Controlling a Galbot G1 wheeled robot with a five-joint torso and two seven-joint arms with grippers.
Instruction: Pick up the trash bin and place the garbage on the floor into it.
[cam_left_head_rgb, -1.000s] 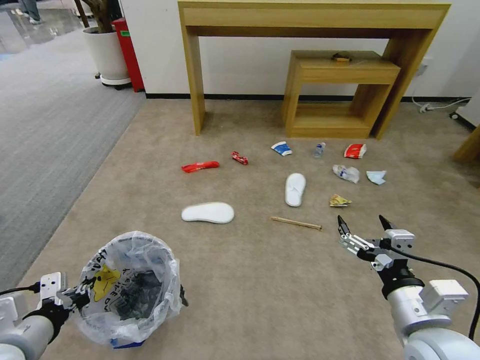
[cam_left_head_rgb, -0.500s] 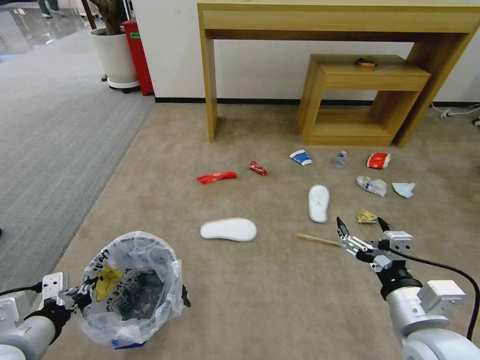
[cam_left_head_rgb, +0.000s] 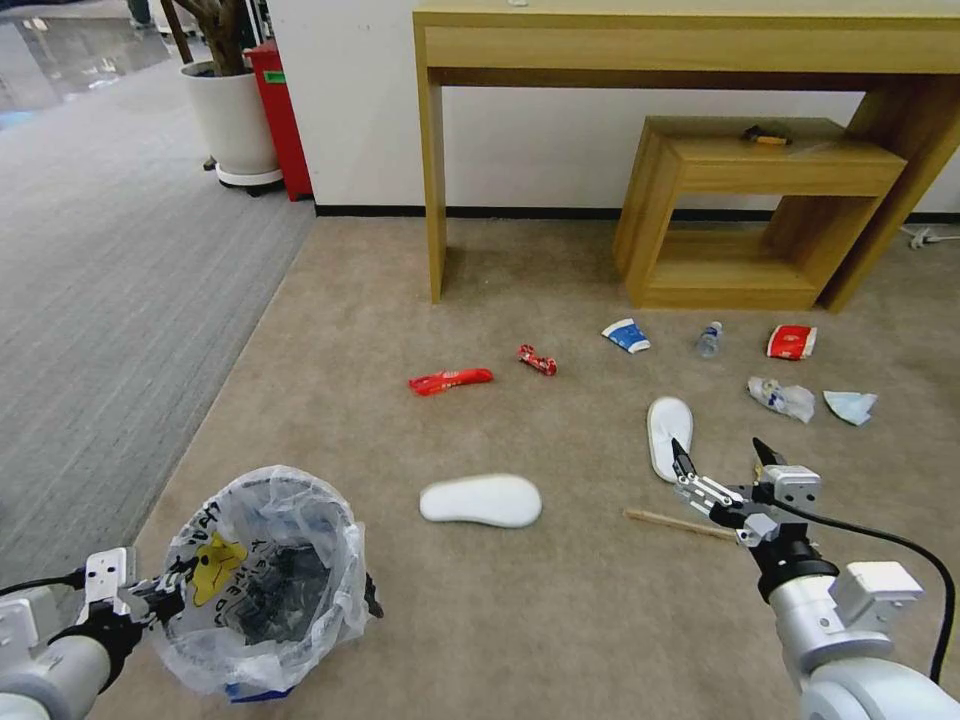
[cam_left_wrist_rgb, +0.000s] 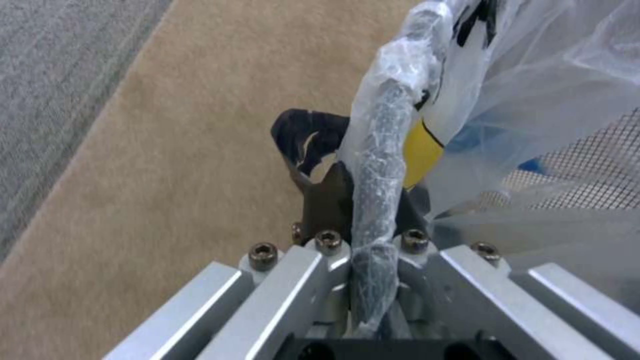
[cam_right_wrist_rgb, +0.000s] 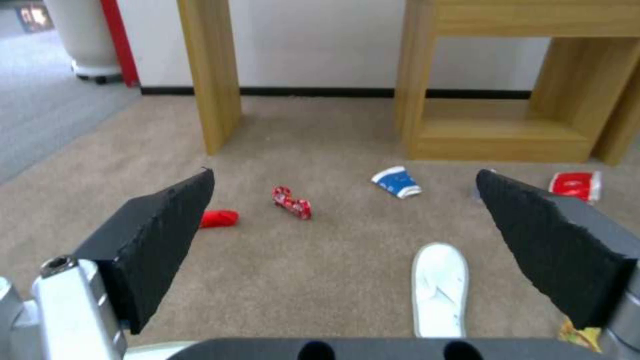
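My left gripper (cam_left_head_rgb: 168, 592) is shut on the rim of the trash bin (cam_left_head_rgb: 265, 580), whose bagged rim (cam_left_wrist_rgb: 377, 165) sits between its fingers, at my near left. My right gripper (cam_left_head_rgb: 720, 448) hangs open at the near right, above the floor (cam_left_head_rgb: 560, 620). The garbage lies ahead. A wooden stick (cam_left_head_rgb: 680, 524) and one white slipper (cam_left_head_rgb: 669, 450) are just beyond that gripper, and the other slipper (cam_left_head_rgb: 480, 500) lies to their left. Farther off are two red wrappers (cam_left_head_rgb: 450, 381), a paper cup (cam_left_head_rgb: 626, 336), a bottle (cam_left_head_rgb: 708, 340), a carton (cam_left_head_rgb: 791, 342) and a mask (cam_left_head_rgb: 850, 406).
A tall wooden console table (cam_left_head_rgb: 433, 200) and a low wooden table (cam_left_head_rgb: 770, 160) stand against the back wall. A white plant pot (cam_left_head_rgb: 235, 125) and a red box (cam_left_head_rgb: 280, 110) stand at the far left. Grey ribbed carpet (cam_left_head_rgb: 100, 300) runs along the left.
The whole head view has shifted: litter and furniture slid right and nearer, so the camera moved. Both grippers hold the same pose, the left still clamped on the bin.
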